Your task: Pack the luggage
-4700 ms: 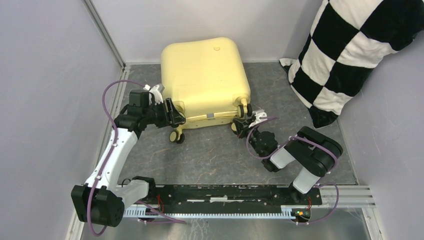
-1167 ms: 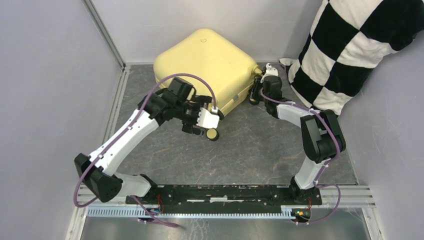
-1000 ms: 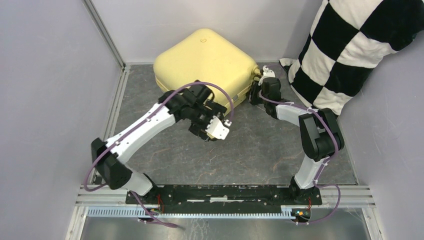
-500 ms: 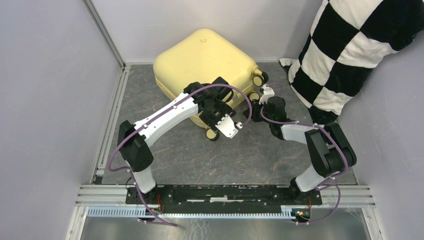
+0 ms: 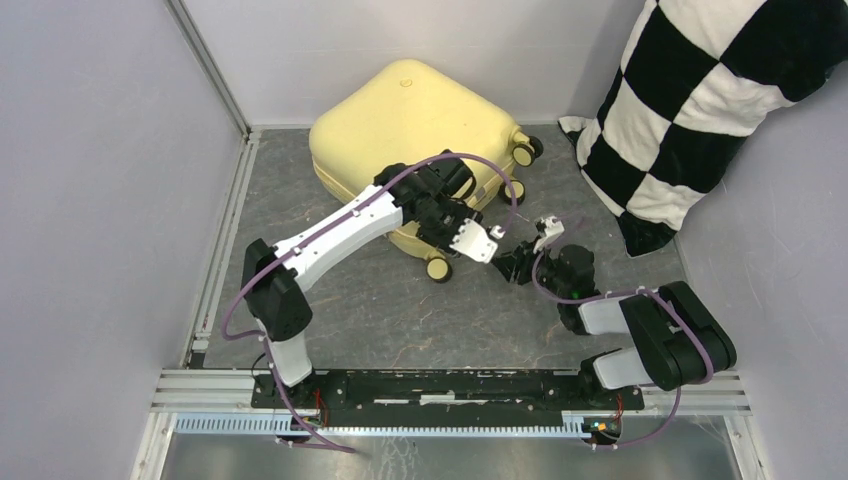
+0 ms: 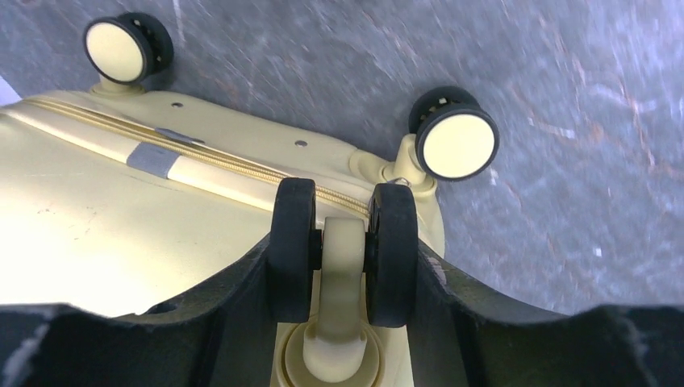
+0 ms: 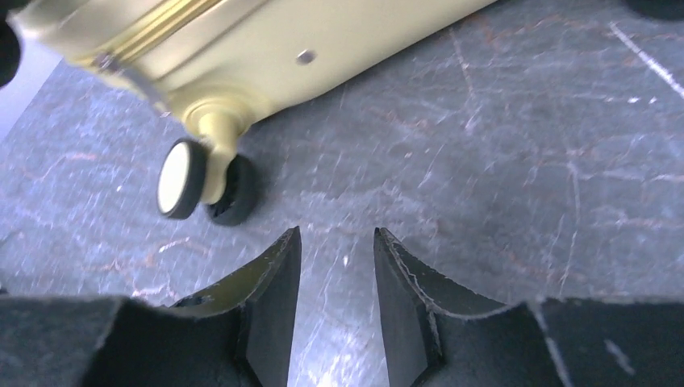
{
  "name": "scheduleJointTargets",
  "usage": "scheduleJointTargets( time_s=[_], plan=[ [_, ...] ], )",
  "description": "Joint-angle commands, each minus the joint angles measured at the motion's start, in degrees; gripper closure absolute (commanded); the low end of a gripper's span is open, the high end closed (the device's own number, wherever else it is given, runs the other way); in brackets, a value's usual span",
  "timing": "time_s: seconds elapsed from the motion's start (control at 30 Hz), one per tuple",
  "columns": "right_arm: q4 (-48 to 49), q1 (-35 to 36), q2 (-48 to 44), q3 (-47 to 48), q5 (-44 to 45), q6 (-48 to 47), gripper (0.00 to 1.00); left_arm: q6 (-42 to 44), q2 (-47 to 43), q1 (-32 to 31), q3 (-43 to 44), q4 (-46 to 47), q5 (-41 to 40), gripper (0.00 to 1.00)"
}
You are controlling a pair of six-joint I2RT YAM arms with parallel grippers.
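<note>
Left hand (image 6: 343, 270) pinches a wheel (image 6: 343, 238) of the luggage (image 5: 410, 120); right hand (image 7: 336, 242), mid frame, is spread over the surface (image 7: 524, 161)

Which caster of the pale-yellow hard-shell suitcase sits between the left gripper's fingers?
The edge-on twin black caster centred in the left wrist view; both face-on casters sit outside.

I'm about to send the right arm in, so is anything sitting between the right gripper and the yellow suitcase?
Nothing visible does. The right gripper is open and empty, and only floor lies between it and the luggage, whose caster wheel is nearest.
</note>
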Motion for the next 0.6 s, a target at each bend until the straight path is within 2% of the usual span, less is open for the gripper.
scheduleJointTargets(
  time_s=[0.0, 0.1, 0.23, 0.37, 0.57],
  plan=[
    [18.0, 1.3, -1.1, -4.4, -4.3, -0.1, 0.55, -19.9, 2.2, -0.4, 10.2, 14.3, 5.2, 0.98],
    [21.2, 2.2, 0.6, -4.4, -4.6, -0.2, 0.55, -22.5, 5.2, -0.3, 15.6, 14.0, 4.9, 0.98],
    [27.6, 2.8, 2.4, -4.4, -3.7, 0.3, 0.54, -23.4, 8.4, 0.1, 18.4, 15.4, 4.5, 0.98],
    [29.3, 2.8, 6.8, -0.7, -2.4, -0.2, 0.54, -26.0, 12.1, 1.1, 22.6, 15.5, 6.7, 0.98],
    [33.8, 2.7, 14.3, 5.3, -4.3, -1.3, 0.55, -25.0, 11.6, 1.4, 23.1, 15.8, 8.3, 0.98]
  ],
)
